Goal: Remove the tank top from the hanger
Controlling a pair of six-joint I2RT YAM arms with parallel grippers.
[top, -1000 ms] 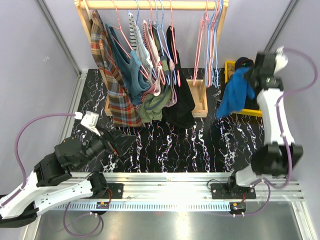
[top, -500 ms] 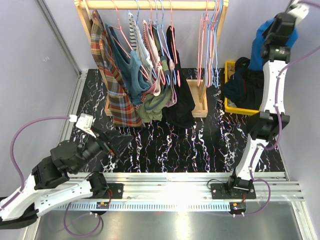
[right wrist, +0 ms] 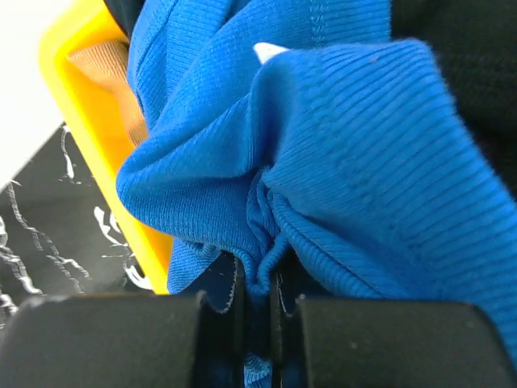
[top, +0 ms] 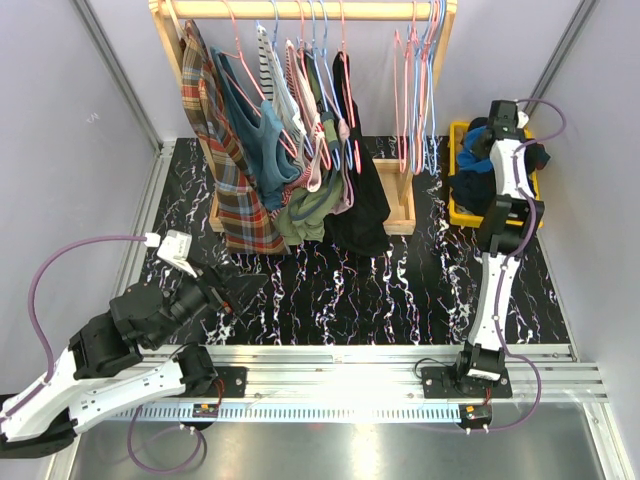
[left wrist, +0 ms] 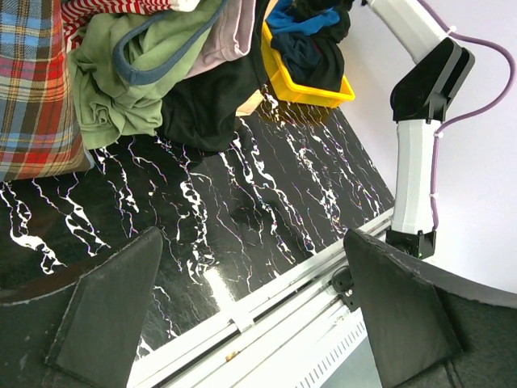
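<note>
The blue tank top is off the hanger and bunched in my right gripper, whose jaws are shut on a fold of it. In the top view my right gripper is low over the yellow bin at the back right, with the blue tank top resting on dark clothes in the bin. The blue top also shows in the left wrist view, in the yellow bin. My left gripper is open and empty above the table's front left; it also shows in its own wrist view.
A wooden clothes rack stands at the back with several garments on hangers at its left and several empty hangers at its right. The metal rail runs along the front edge.
My right arm first swung the blue top up high at the back right, then came down into the yellow bin. My left gripper shifted slightly.
</note>
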